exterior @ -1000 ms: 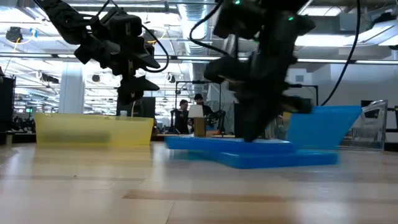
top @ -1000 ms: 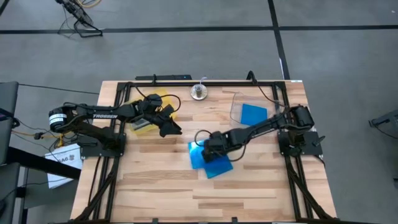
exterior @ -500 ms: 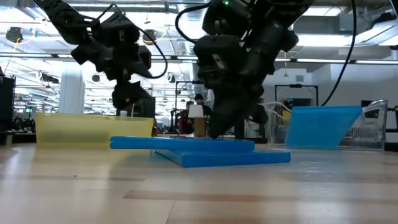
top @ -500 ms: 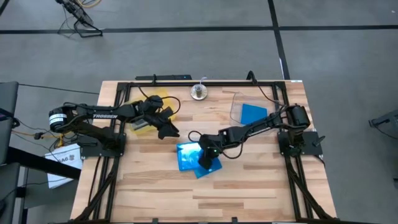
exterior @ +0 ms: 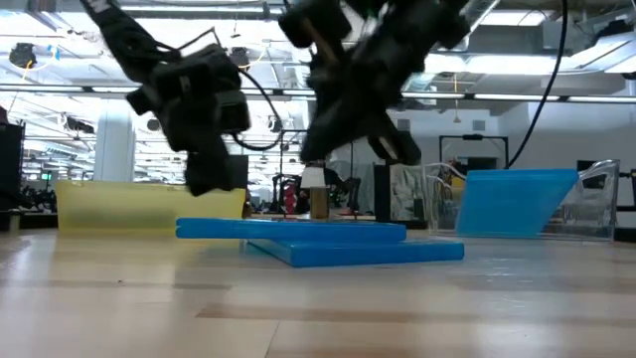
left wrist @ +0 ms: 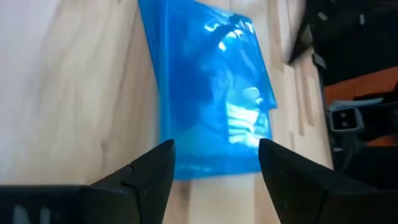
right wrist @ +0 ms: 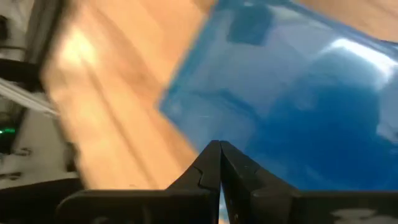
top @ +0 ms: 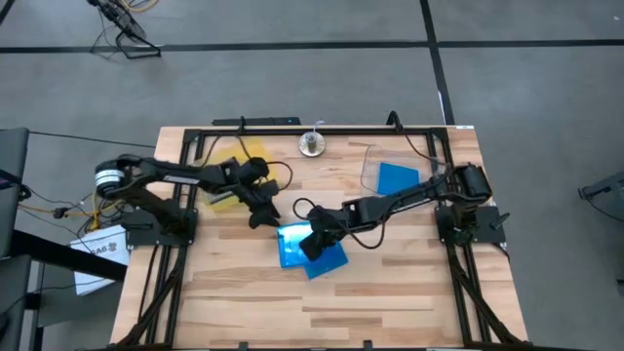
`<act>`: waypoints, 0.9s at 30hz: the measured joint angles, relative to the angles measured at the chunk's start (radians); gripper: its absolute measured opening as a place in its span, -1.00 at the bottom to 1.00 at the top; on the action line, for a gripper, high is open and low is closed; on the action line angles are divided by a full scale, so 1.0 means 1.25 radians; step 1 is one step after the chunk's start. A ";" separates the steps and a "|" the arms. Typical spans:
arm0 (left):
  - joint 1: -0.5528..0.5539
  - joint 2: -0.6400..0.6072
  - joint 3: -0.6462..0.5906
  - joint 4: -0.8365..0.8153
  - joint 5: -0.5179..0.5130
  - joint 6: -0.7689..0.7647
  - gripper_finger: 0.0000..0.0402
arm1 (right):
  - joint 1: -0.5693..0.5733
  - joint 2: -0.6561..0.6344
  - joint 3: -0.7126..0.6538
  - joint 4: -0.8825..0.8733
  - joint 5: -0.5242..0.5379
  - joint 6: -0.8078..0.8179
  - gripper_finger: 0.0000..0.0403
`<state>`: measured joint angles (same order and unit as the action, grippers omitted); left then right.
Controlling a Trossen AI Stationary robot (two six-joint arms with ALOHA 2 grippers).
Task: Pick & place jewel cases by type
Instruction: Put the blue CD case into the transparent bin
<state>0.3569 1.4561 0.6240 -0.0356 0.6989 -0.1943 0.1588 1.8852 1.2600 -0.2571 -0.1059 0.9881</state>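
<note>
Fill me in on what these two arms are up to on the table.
They are sorting disc cases. Two blue cases lie overlapped mid-table. The right claw is shut and hangs just above them, holding nothing. The left claw is open beside them, its wrist view showing the blue stack between its fingers. Another blue case leans in the clear bin at the back right, and a grey case lies in the yellow tray at the back left.

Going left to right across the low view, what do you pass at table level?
Yellow tray → stacked blue jewel cases lying flat at centre → leaning blue jewel case → clear bin at the right edge.
</note>
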 joint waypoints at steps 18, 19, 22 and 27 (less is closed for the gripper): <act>-0.070 0.226 0.195 -0.156 0.000 0.204 0.12 | 0.137 0.000 0.093 -0.226 0.070 0.224 -1.00; -0.071 0.232 0.198 -0.156 -0.001 0.207 0.12 | 0.138 0.000 0.094 -0.234 0.071 0.223 -1.00; -0.073 0.240 0.204 -0.161 -0.021 0.209 0.12 | 0.137 0.014 0.087 -0.237 0.070 0.223 -1.00; -0.067 0.240 0.226 -0.184 -0.064 0.213 0.12 | 0.135 0.026 0.077 -0.225 0.074 0.216 -1.00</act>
<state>0.2730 1.7557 0.9060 -0.2652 0.6193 0.0715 0.3276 1.9177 1.3559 -0.5385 -0.0136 1.2579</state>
